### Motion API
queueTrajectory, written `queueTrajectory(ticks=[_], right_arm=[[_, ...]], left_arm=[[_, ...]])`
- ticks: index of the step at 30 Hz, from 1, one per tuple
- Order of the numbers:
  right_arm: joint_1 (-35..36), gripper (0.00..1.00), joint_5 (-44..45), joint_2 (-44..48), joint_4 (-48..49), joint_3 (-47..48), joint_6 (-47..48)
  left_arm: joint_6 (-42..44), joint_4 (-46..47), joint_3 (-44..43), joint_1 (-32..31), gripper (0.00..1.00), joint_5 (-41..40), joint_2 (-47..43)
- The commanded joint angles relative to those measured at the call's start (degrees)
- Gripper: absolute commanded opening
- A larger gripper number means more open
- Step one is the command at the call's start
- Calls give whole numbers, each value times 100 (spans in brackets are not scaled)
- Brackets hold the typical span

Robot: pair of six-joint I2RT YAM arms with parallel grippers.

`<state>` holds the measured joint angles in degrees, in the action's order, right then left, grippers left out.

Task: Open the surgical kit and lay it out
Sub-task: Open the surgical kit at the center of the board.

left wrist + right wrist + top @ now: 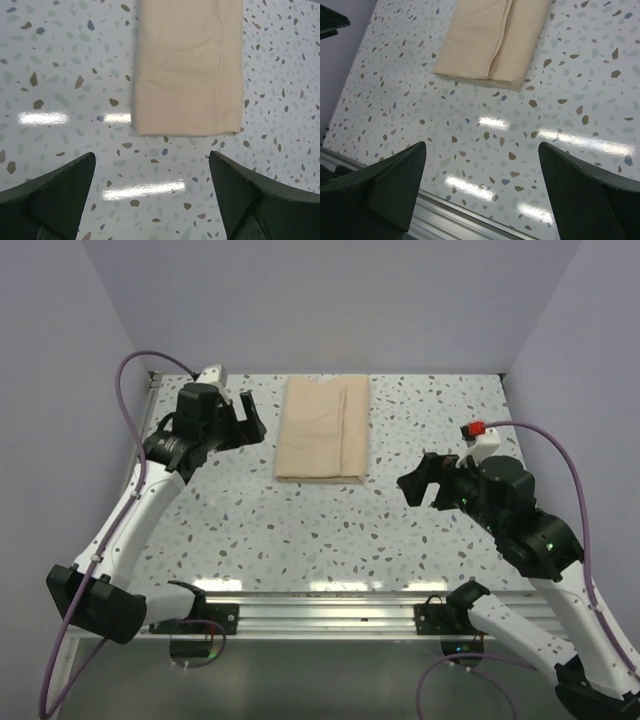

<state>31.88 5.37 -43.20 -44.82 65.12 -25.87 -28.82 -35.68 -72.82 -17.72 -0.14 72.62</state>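
The cloth wrap (322,428) is still folded shut, a flat, pale beige rectangle, longer than it is wide. It lies on the speckled bench (300,530) at the far middle, its long side running away from the arm bases. A flap edge runs lengthwise near its right side, seen from above. The cloth shows soft creases, and its near end is a neat straight fold with squared corners. Whatever it holds is hidden inside.

White-linked left arm (135,530) and right arm (590,630), black joint housings, black left claw (252,418) and right claw (416,481), purple cables (123,380), red cap (477,428) on right wrist
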Motion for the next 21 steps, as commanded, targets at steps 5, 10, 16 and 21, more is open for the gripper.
queueTrajectory(ticks=[5,10,16,21], right_arm=[[3,98,676,40,-273,124,30],[11,98,834,-118,-247,-43,-111],[11,98,922,-320,-71,-280,-357],[3,98,984,-689,0,-264,-384]], left_arm=[[298,-862,-602,-65,99,-1955,892],[553,350,-312,-240,94,-699,1174],[693,177,-1093,-1284,78,-1285,2666],[781,96,-1814,-1971,71,-1471,3600]])
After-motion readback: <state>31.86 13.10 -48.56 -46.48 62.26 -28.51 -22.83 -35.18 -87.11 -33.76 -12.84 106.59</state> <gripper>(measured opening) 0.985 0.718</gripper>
